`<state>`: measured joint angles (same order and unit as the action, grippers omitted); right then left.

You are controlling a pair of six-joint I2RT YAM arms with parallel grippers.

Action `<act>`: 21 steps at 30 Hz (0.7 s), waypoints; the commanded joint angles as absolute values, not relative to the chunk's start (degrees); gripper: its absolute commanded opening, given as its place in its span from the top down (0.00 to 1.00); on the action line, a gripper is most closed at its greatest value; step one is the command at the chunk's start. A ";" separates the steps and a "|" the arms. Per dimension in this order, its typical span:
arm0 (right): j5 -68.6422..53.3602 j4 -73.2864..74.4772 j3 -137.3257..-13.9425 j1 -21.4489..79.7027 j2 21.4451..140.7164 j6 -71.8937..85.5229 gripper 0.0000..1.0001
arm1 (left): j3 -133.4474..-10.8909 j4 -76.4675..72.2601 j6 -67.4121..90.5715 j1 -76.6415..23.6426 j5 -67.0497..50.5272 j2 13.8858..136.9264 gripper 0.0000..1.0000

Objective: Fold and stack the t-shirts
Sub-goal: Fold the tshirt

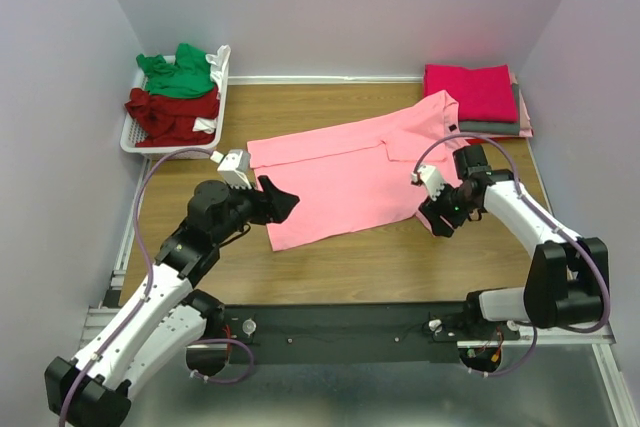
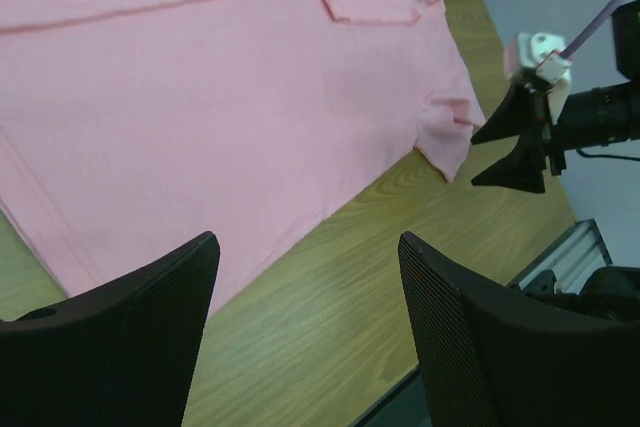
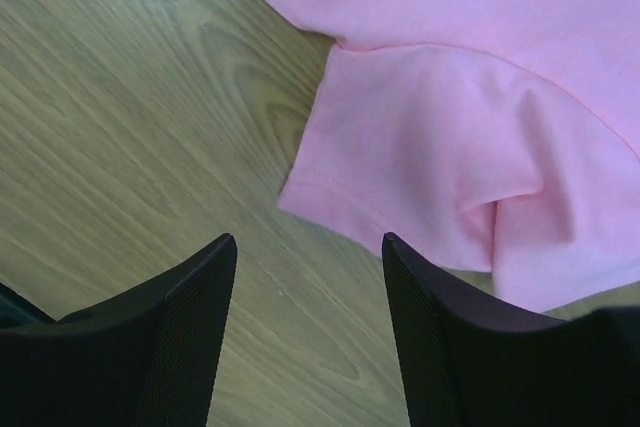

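We see our right gripper [image 3: 307, 247] fingers apart above the wooden table [image 3: 130, 97], pink t-shirt [image 3: 430, 147] sleeve just ahead, hem puckered

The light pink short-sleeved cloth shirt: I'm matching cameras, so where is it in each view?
Top external: the light pink shirt lies spread flat at centre.
Left wrist: it fills the upper left.
Right wrist: it fills the upper right.
Shared landmark: its rumpled sleeve, seen in all three.

soft matt pink cloth shirt [image 1: 340, 182] on smooth grained wood table [image 1: 400, 267].
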<state>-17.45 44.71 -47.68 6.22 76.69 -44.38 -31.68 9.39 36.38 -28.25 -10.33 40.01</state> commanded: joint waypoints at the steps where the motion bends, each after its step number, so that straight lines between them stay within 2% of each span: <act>1: -10.73 41.93 -47.02 7.99 79.62 -40.44 0.35 | -33.58 11.17 31.91 -28.48 -5.97 37.53 0.20; 15: -12.39 41.84 -46.49 11.95 84.20 -37.62 0.41 | -32.96 9.32 31.29 -28.48 -7.74 37.18 0.20; 19: -12.92 41.92 -46.14 12.48 85.69 -37.44 0.49 | -32.78 9.05 31.38 -28.48 -7.82 36.91 0.20; 21: -13.27 41.92 -45.97 12.83 86.48 -37.27 0.57 | -32.78 9.05 31.29 -28.48 -8.09 37.00 0.20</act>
<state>-12.32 42.54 -46.85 11.92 85.12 -38.15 -33.26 9.56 32.34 -28.25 -8.51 37.69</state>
